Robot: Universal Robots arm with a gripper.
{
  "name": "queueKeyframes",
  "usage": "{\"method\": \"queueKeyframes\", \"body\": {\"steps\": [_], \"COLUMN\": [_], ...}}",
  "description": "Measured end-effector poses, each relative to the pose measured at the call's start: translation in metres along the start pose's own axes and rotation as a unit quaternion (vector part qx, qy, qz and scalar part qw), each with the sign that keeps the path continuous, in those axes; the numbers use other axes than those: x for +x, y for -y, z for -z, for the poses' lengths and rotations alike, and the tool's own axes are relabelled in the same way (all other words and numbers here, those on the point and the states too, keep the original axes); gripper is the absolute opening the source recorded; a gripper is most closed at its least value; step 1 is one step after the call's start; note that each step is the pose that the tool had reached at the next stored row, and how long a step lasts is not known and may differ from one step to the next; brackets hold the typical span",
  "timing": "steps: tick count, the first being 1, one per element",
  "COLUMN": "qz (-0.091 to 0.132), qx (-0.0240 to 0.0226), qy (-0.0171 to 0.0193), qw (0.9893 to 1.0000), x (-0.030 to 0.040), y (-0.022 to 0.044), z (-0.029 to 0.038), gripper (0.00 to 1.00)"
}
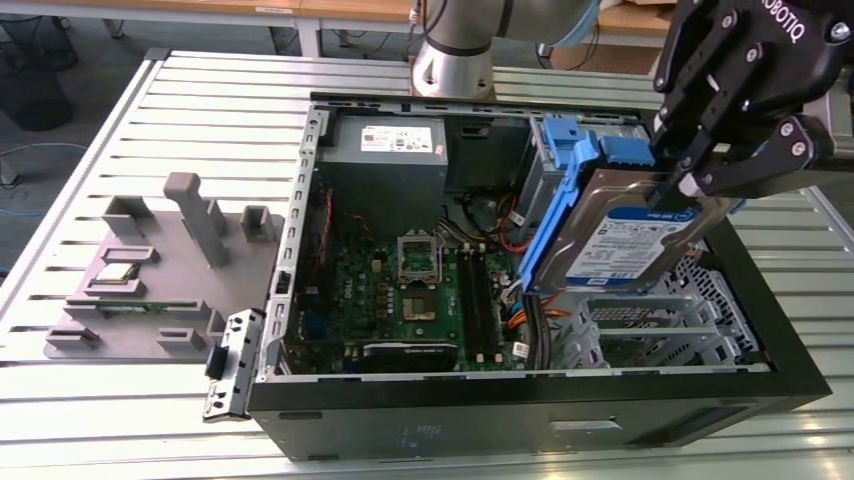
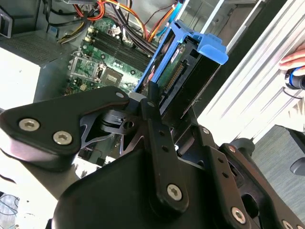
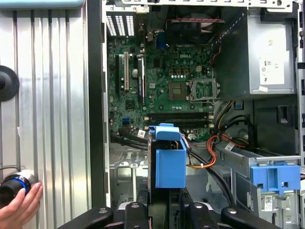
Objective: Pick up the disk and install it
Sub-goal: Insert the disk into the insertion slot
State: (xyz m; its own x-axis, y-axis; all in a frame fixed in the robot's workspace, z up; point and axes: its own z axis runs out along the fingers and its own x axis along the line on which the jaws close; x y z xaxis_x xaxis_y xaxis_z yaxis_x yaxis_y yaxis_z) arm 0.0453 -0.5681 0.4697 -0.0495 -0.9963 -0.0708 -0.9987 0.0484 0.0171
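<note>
Pinching the disk by its top edge, your fingers hold it tilted over the open case, above the cage. Pickup is done; you have not seated it yet.

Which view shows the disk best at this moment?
The exterior view: the disk hangs tilted in the gripper above the open computer case, its labelled face and blue edging plain to see. The second wrist view gives the disk's connector edge; the first wrist view sees it end-on, mostly blue plastic.
</note>
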Motion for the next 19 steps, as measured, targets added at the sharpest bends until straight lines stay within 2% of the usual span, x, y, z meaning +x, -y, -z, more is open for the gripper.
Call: {"method": "queueKeyframes", "body": {"steps": [12, 14, 19], "qz": [0.0, 0.0, 0.0], "qx": [0.0, 0.0, 0.0], "qy": [-0.0001, 0.0, -0.0001], "qw": [1.0, 1.0, 1.0], "x": [0.0141, 0.0146, 0.0147], "y": [0.0081, 0.0116, 0.0253], "z": [0.0005, 0.0002, -0.0002], "gripper": [0.35, 0.35, 0.35]}}
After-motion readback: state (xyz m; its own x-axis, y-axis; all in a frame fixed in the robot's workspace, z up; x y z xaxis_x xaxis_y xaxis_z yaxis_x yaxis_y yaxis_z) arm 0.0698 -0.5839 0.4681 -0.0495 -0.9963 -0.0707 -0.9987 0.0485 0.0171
